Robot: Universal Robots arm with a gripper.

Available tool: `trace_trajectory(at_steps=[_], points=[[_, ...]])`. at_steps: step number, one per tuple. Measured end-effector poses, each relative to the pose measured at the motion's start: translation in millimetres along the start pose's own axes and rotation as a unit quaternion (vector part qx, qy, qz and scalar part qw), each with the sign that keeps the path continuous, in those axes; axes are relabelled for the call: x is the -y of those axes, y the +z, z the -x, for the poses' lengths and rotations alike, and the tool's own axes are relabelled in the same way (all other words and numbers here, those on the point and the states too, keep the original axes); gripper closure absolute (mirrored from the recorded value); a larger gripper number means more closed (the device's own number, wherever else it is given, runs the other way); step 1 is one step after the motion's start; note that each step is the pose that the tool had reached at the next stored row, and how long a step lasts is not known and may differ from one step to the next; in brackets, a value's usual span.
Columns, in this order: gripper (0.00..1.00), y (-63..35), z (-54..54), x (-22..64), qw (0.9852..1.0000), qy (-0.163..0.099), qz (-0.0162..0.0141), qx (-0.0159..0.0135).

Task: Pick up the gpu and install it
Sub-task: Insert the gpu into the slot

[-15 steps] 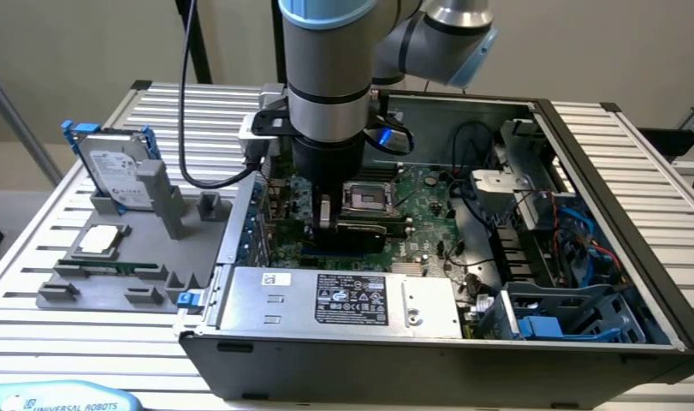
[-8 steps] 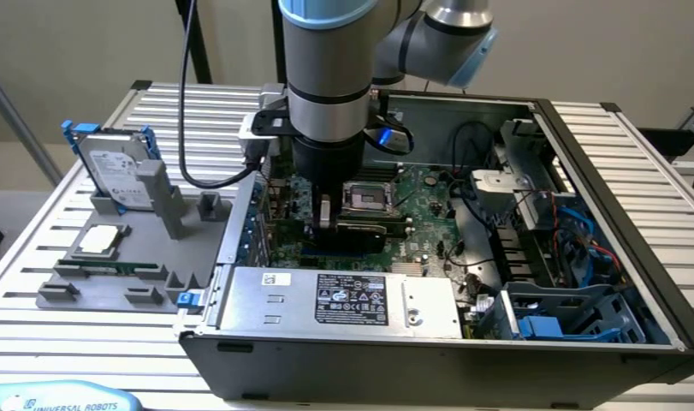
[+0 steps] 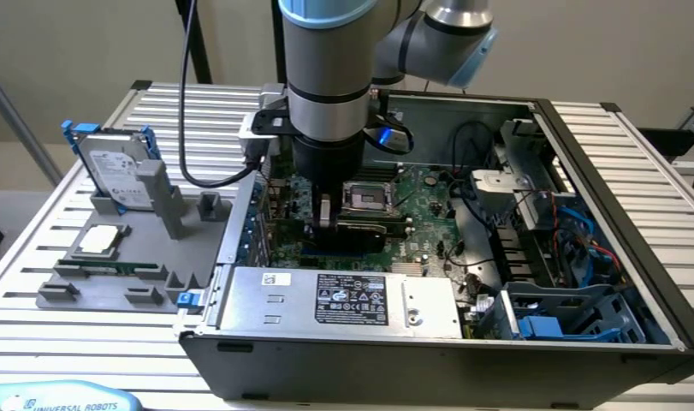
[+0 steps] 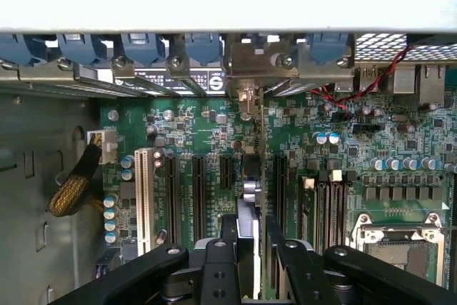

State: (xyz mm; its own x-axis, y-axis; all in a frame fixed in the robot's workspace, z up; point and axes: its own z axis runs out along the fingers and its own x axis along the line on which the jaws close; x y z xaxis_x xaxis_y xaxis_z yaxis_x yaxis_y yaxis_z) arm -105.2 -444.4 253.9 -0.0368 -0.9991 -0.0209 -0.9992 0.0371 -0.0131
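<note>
**A:** Where's the gpu (image 4: 248, 208) right now?

**B:** I'm gripping it edge-on in my tool (image 4: 248, 262), low in the middle of the wrist frame. My fingers (image 4: 227, 237) are clamping its two flat faces, so the card is standing upright with its long edge running in line with the expansion slots (image 4: 198, 191).

**A:** Why hold it that way?

**B:** I judge it's so the contact edge is pointing down at the motherboard (image 4: 335, 141), and the silver bracket (image 4: 246, 94) is facing the rear wall of the case, in the upper middle of that frame, where the blue retention clips (image 4: 143, 48) are lining up.

**A:** Is it seated?

**B:** I can't tell; the card's lower edge is hiding behind my own fingers.

**A:** And from outside?

**B:** In the exterior frame, my tool (image 3: 323, 224) is reaching down inside the open computer case (image 3: 620, 197), centre-left, beside the CPU socket (image 3: 367, 199). At middle left, the hard drive (image 3: 116, 171) is leaning upright in the grey holder (image 3: 130, 257) on the bench (image 3: 50, 334).
</note>
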Motion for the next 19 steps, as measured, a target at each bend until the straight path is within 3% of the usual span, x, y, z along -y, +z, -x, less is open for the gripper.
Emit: trace_trajectory(at_steps=[19], points=[[0.73, 1.7, 0.2, 0.0, 1.0000, 0.000, -0.0007, 0.0000]])
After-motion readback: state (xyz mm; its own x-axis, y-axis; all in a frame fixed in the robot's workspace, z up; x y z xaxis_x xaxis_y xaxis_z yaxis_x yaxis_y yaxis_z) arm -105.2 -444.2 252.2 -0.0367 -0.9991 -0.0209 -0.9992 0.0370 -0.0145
